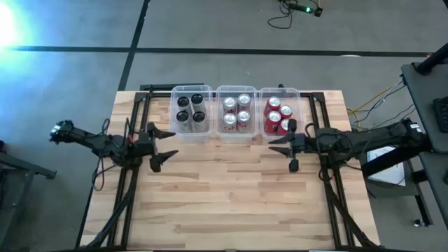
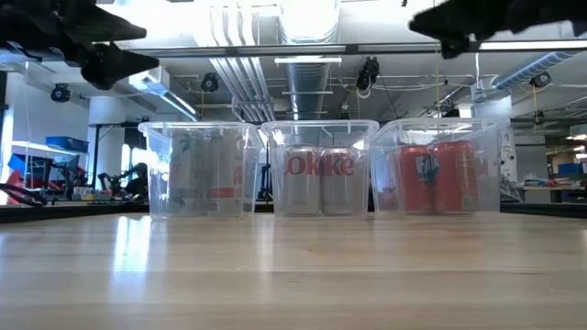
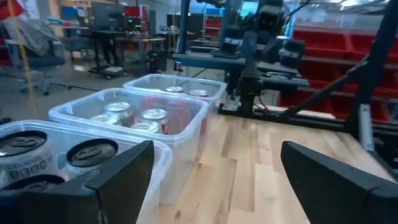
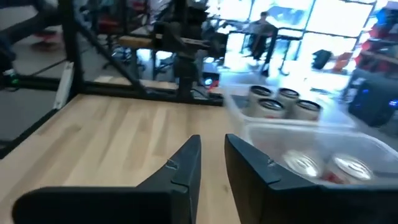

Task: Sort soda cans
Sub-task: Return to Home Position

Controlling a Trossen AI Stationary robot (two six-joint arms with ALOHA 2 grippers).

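Note:
Three clear bins stand in a row at the table's far side. The left bin (image 1: 191,89) holds several white cans with black tops (image 1: 191,110), the middle bin (image 1: 236,88) several silver cans (image 1: 236,110), the right bin (image 1: 279,90) several red cans (image 1: 278,114); all stand upright on the bin floors. My left gripper (image 1: 173,143) hovers wide open just near of the left bin, empty. My right gripper (image 1: 271,145) hovers just near of the right bin, its fingers (image 4: 186,162) only a narrow gap apart, nothing between them.
Bare wooden tabletop (image 1: 224,196) stretches from the bins to the near edge. Both arms hang above the table in the low view, the left arm (image 2: 101,50) and the right arm (image 2: 477,23). Black frame rails (image 1: 133,112) run along the table's sides.

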